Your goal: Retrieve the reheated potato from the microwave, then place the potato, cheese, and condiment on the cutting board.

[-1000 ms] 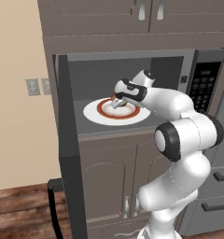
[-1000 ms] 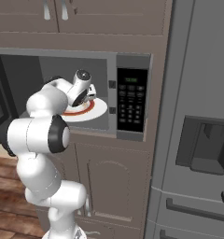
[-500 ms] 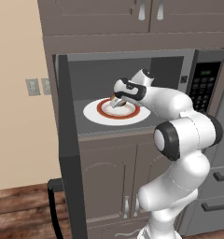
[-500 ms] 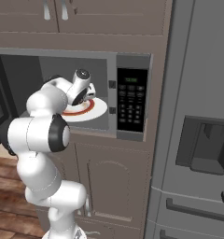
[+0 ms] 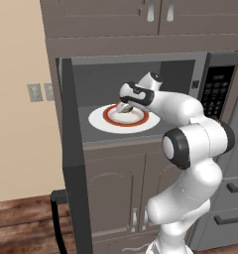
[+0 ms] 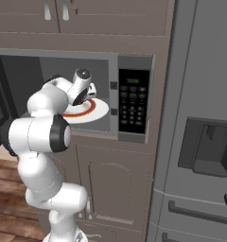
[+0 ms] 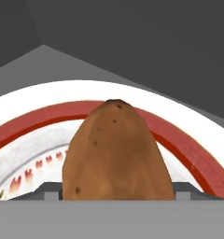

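Observation:
The microwave (image 5: 217, 94) stands open, its door (image 5: 71, 149) swung out to the left. Inside, a white red-ringed plate (image 5: 101, 119) carries the tan-brown potato (image 7: 116, 154). My gripper (image 5: 124, 105) reaches into the cavity and sits around the potato (image 5: 126, 107). In the hand view the two fingertips (image 7: 51, 191) rest against the potato's sides, so the gripper (image 7: 117, 191) is shut on it, and the potato still lies on the plate (image 7: 198, 149). From the right, the hand (image 6: 88, 96) hides the potato. The cheese, condiment and cutting board are out of view.
The open door's edge juts toward the base at the left. Cabinet doors (image 5: 116, 198) sit below the microwave and more cabinets above. A grey fridge (image 6: 200, 142) stands to the right of the keypad panel (image 6: 133, 101). The cavity's roof and walls hem in the hand.
The fingers have drawn in from fully open onto the potato's sides. The arm has barely moved.

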